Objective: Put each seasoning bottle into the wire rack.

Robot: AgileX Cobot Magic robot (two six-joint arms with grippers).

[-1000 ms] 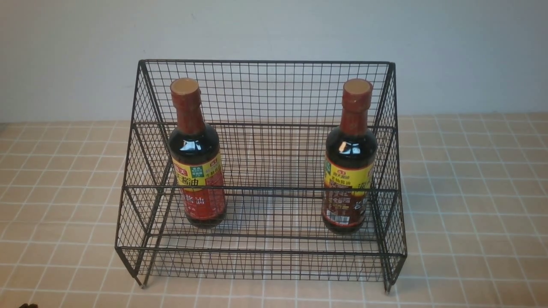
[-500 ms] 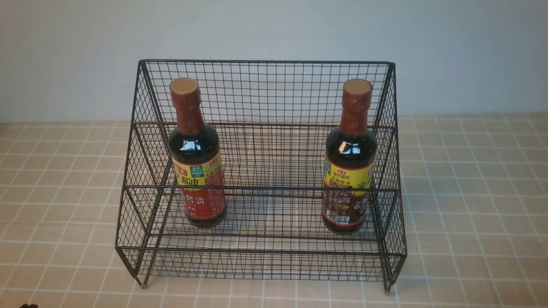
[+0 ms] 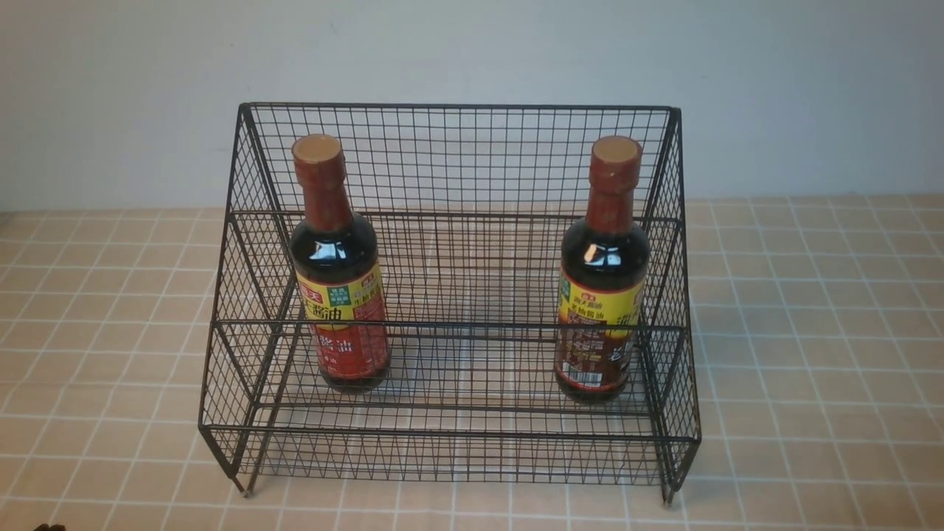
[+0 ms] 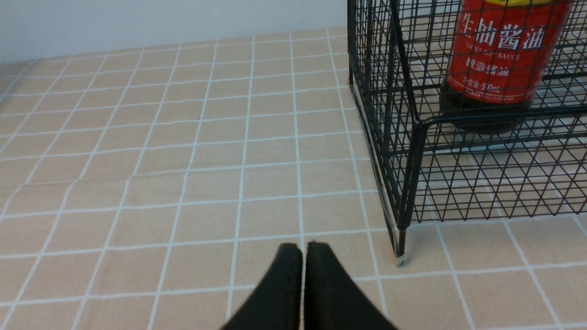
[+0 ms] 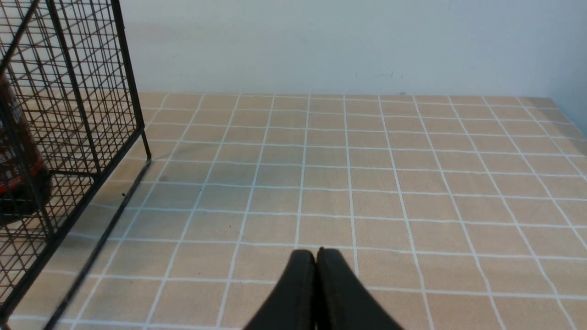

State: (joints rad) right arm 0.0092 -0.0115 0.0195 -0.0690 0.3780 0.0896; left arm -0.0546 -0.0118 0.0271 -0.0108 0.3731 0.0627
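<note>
The black wire rack (image 3: pixel 457 324) stands mid-table. The red-label bottle (image 3: pixel 338 269) stands upright at the left end of its lower tier; it also shows in the left wrist view (image 4: pixel 497 59). The brown-label bottle (image 3: pixel 602 276) stands upright at the right end; its edge shows in the right wrist view (image 5: pixel 16 160). My left gripper (image 4: pixel 304 247) is shut and empty, low over the table outside the rack's front left foot (image 4: pixel 400 256). My right gripper (image 5: pixel 316 253) is shut and empty over the tiles to the right of the rack (image 5: pixel 69 114). Of my arms, only the left gripper's tip shows in the front view.
The table carries a tan tile-pattern cloth (image 3: pixel 811 332). A pale wall (image 3: pixel 472 51) runs behind the rack. The tip of my left gripper sits at the front view's lower left edge.
</note>
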